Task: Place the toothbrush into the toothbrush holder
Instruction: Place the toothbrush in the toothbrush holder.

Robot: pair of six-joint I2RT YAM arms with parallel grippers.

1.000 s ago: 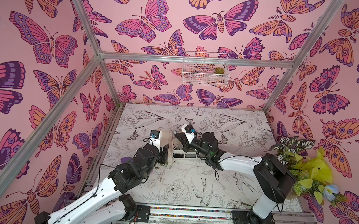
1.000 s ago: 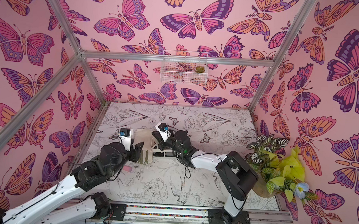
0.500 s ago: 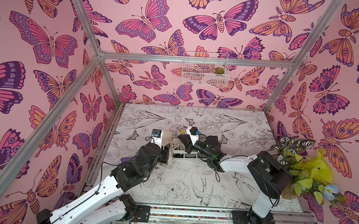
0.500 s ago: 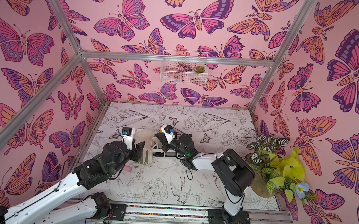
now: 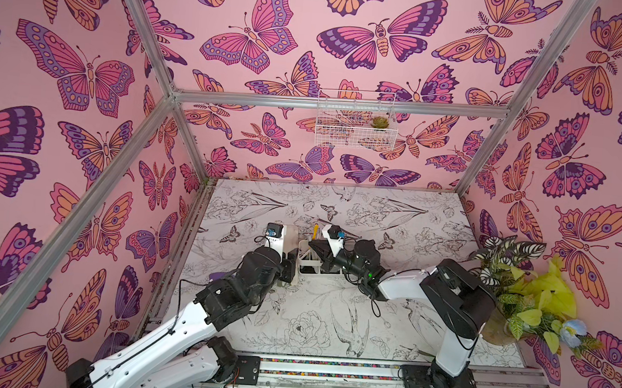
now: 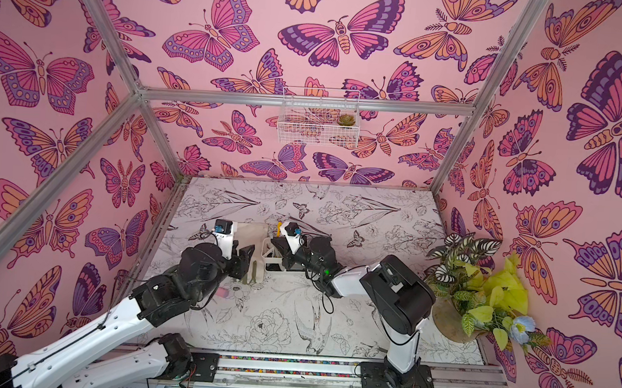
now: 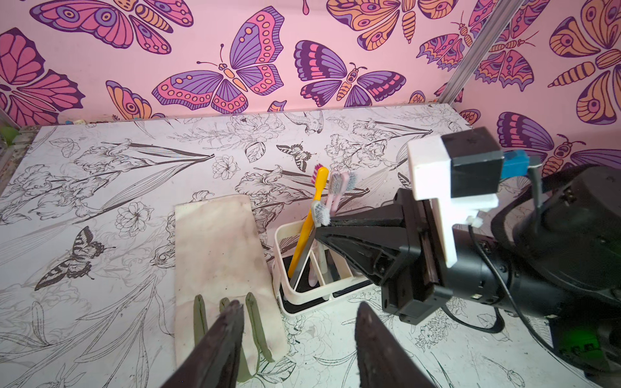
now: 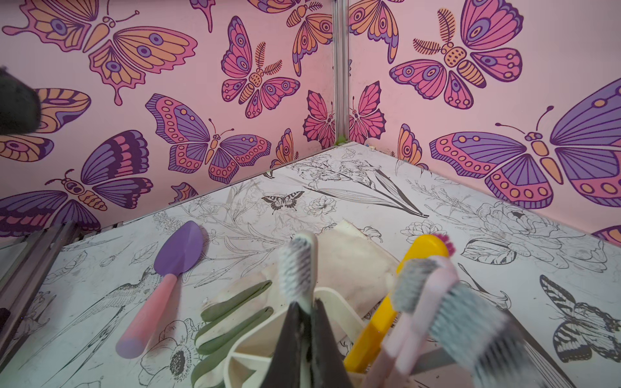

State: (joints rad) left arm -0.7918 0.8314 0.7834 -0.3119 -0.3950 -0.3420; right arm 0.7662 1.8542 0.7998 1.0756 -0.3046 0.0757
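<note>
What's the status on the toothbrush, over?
Right hand shut on toothbrush, handle down in holder. Left hand open, empty, hovering near. Yellow brush and pink brushes share the holder.

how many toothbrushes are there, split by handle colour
yellow toothbrush: 1
pink toothbrushes: 2
white toothbrush, gripped in the right gripper: 1
total: 4
</note>
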